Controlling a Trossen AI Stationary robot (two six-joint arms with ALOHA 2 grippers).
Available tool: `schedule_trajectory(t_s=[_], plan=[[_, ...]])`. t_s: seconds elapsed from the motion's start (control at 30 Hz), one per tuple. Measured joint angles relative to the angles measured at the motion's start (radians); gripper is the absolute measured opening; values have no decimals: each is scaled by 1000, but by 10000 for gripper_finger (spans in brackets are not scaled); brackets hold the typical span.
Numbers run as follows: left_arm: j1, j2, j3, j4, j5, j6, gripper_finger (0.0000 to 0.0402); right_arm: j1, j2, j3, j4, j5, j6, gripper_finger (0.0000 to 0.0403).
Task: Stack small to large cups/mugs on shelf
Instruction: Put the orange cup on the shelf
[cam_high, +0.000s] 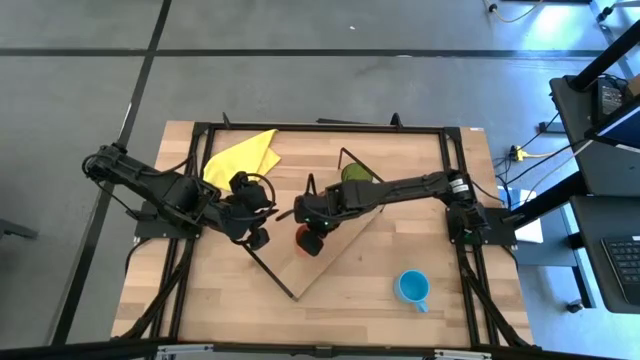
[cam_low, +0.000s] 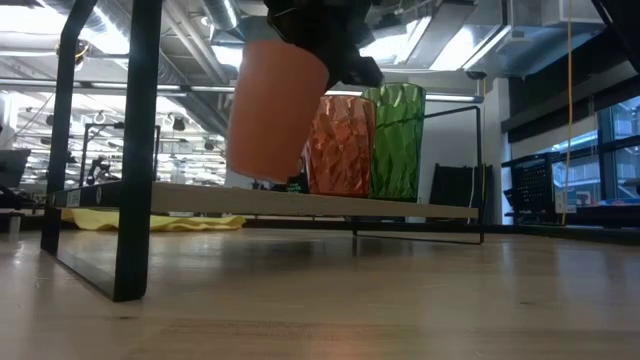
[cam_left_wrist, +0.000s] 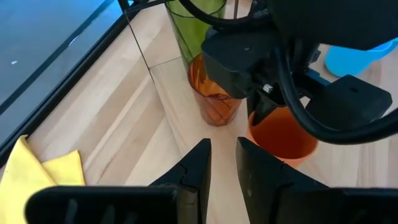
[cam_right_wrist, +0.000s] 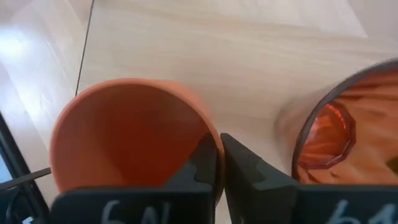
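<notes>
Right wrist view: right pincer (cam_right_wrist: 219, 163) clamped on short orange cup's (cam_right_wrist: 124, 134) rim, above shelf (cam_right_wrist: 205, 43).
</notes>
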Motion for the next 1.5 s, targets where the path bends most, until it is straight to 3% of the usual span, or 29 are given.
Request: schedule_trajectory(t_s=[0.47,1.13,1.27,1.5], plan=[[0,0,0,0,1,0,69,-32,0,4,-8,83,-16,34],[0,0,0,-44,-1,1,69,-33,0,4,-14,-2,-2,48],[0,0,0,-45,-1,14,69,-33,0,4,-16,-51,24,58],[0,0,0,-45,-2,28,69,-33,0,4,-27,-42,37,88]])
